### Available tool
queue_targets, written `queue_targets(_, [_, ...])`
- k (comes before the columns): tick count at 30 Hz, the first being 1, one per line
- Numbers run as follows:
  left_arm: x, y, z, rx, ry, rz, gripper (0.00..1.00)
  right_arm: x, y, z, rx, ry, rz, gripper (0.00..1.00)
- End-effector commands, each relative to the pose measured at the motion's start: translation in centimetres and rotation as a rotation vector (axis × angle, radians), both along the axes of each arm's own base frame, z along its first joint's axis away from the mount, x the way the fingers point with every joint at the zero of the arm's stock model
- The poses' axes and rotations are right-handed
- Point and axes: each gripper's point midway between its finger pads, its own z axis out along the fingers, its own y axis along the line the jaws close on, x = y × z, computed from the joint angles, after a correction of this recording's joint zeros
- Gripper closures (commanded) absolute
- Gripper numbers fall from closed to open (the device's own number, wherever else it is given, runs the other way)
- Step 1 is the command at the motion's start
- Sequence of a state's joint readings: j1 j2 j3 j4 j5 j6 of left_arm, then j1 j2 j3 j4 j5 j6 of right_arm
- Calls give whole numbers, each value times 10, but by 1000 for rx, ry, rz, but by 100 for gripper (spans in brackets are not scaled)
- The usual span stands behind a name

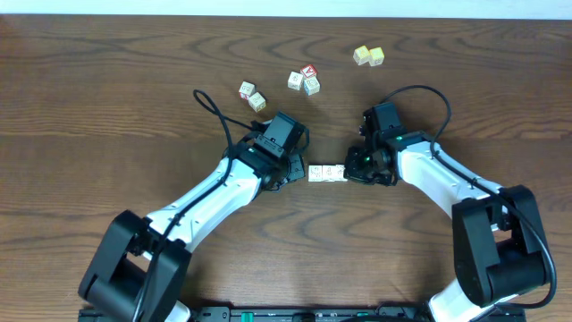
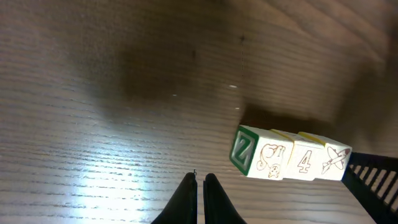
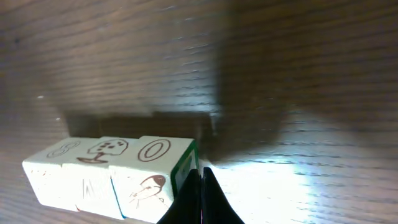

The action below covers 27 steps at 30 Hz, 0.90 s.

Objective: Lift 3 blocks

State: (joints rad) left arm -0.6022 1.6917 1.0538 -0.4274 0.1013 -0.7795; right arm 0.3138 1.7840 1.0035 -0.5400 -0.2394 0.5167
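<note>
the three blocks (image 1: 327,173) lie end to end in a row mid-table (image 1: 107,107), between the arms. they look like light, hard, smooth wood, so the row would likely buckle unless squeezed squarely from both ends. the left gripper (image 2: 200,190), pressed together, waits near the left end. the right gripper (image 3: 202,183), also pressed together, is at the right end face. the other cubes (image 1: 304,80) sit far off and block nothing.

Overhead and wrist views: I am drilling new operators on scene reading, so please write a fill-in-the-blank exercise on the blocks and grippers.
1. The cream-white blocks lined up in one row number ___.
2. In the left wrist view, the digit printed on one of them is ___.
3. The left gripper and the right gripper both have their jaws ___ (open or shut).
4. In the overhead view, the two yellow-green cubes lie at the upper ___ of the picture.
Missing words: three; 4; shut; right.
</note>
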Motion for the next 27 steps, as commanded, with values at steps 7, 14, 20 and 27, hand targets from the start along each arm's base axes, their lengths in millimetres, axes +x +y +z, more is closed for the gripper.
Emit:
queue_targets(7, [4, 2, -5, 19, -13, -8, 93, -4, 7, 0, 0, -8, 42, 99])
queue_targets(14, [18, 23, -5, 21, -16, 46, 93, -2, -6, 4, -15, 15, 18, 99])
queue_targets(20, [20, 23, -8, -126, 65, -20, 93, -2, -20, 4, -23, 40, -18, 99])
queue_targets(27, [5, 2, -36, -202, 156, -163, 93, 1, -20, 3, -55, 17, -8, 99])
